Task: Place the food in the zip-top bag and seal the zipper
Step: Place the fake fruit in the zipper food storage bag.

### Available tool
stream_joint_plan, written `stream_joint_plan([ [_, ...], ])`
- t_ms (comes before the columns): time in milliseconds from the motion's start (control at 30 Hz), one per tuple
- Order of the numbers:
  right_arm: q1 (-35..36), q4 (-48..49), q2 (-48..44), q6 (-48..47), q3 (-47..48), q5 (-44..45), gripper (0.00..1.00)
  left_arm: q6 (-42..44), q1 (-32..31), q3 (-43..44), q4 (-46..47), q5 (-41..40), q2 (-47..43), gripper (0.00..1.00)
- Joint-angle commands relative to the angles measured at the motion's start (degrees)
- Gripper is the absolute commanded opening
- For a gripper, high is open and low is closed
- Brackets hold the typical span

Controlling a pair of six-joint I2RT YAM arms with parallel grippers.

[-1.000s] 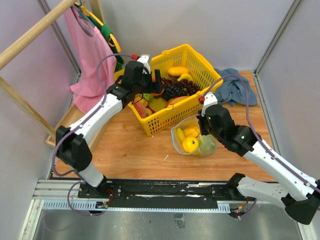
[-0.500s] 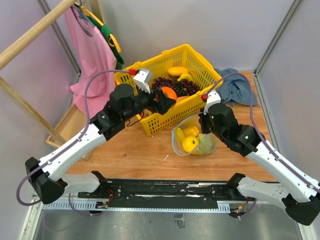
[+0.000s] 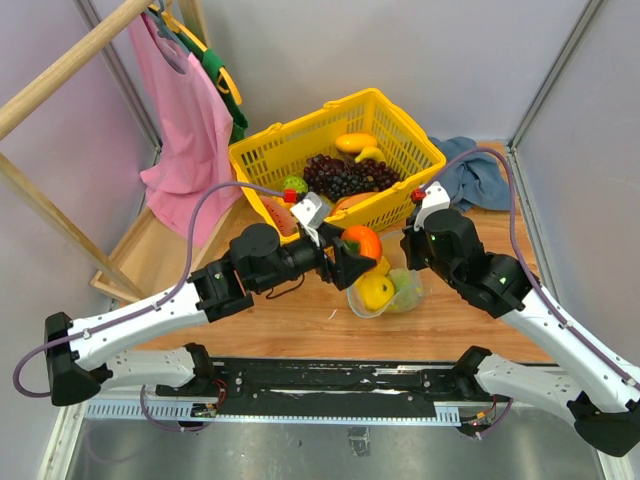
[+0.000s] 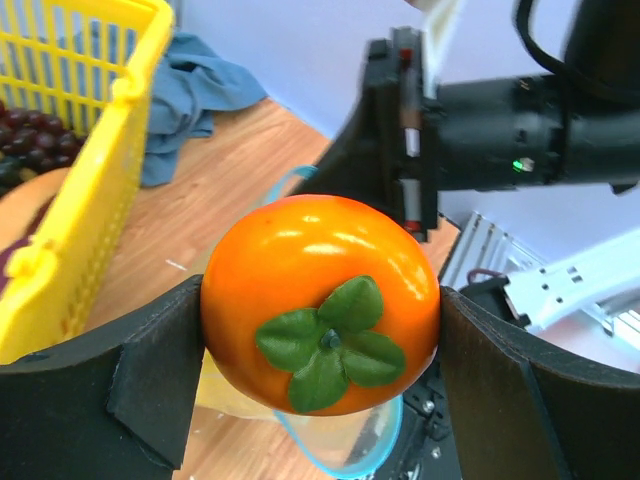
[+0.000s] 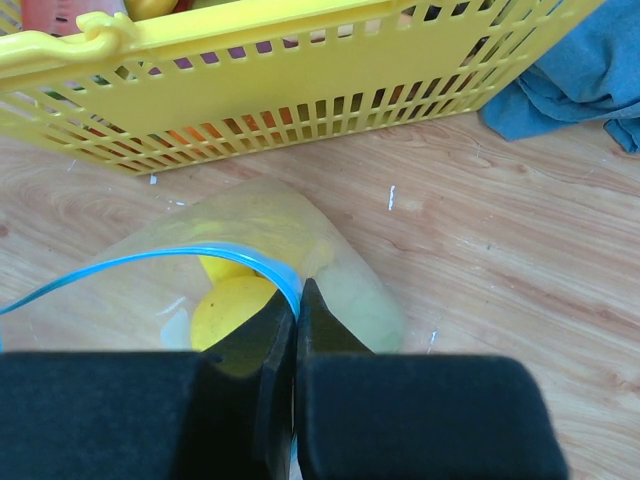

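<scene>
After pulling the orange fruit (image 3: 361, 241) out of the yellow basket (image 3: 262, 146), now carrying it in left gripper (image 3: 356, 254) over to the zip-top bag (image 3: 395, 302), hanging just above the left side of its open mouth, not yet inside. Clamped on the fruit with fingers wide apart, one on each flank, green leaf cap facing the wrist camera (looks a solid, centred hold). No change on the other side: pinched fully together on the bag's mouth edge with right gripper (image 5: 297, 300), right on the blue zipper (image 5: 150, 262), propping the mouth up and open, same as a second ago. Bag-wise: sitting on the table (image 3: 290, 310) about mid-width, toward the near edge, just in front of the basket's near wall, with yellow fruits (image 3: 377, 290) and a green one (image 3: 405, 284) already in. Meaning for the task: pick and carry done for this piece; judging by position, only a short drop and release left. Probably worth nudging a bit further right first, to avoid clipping the rim. Still plenty left in the basket, so filling apparently not finished. Sealing not started, zipper wide open.
</scene>
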Motion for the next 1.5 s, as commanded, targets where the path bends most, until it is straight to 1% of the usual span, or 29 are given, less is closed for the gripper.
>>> stream_joint_plan([
  [0,-0.78,0.63,-0.97,1.29,1.14,-0.33,0.01,2.53,-5.11,-1.52,6.02,-3.64,0.58,0.35],
  [200,-0.79,0.18,-1.29,1.68,0.51,-0.75,0.01,3.28,-8.79,-0.55,5.51,-4.53,5.44,0.36],
  [333,-0.8,0.17,-1.23,1.7,0.28,-1.32,0.01,3.75,-9.21,1.1,3.74,-5.6,9.36,0.36],
  [433,-0.83,0.01,-1.22,1.66,0.44,-2.01,0.01,4.83,-9.25,1.74,1.83,-11.34,11.62,0.36],
  [533,-0.79,0.0,-1.23,1.5,0.27,-2.46,0.01,6.18,-9.32,1.73,1.89,-15.74,13.15,0.38],
  [667,-0.79,0.02,-0.69,1.32,0.35,-3.44,0.01,6.0,-9.32,1.81,2.94,-21.87,16.1,0.45],
  [733,-0.78,0.16,-0.49,1.42,0.12,-4.18,0.01,5.51,-9.3,1.95,3.96,-25.15,17.77,0.5],
  [800,-0.83,0.35,-0.44,1.57,-0.13,-4.56,0.01,5.27,-9.31,2.11,5.58,-27.2,18.76,0.54],
  [900,-0.83,0.5,-0.59,1.92,-0.35,-4.72,0.01,5.48,-9.3,2.06,8.39,-27.92,20.46,0.62],
  [1033,-0.79,0.91,-1.41,2.27,-0.89,-4.49,0.01,4.97,-9.27,2.18,9.36,-28.71,22.44,0.81],
  [1167,-0.86,1.3,-1.67,2.76,-1.55,-4.43,0.01,4.6,-9.26,1.88,9.44,-28.13,22.38,0.92],
  [1300,-0.81,1.6,-1.76,3.04,-1.9,-4.38,0.01,4.66,-9.26,0.75,10.61,-27.12,21.42,0.99],
  [1467,-0.8,1.67,-2.08,3.11,-2.11,-4.04,0.01,4.63,-9.25,0.72,10.02,-25.43,20.99,0.99],
])
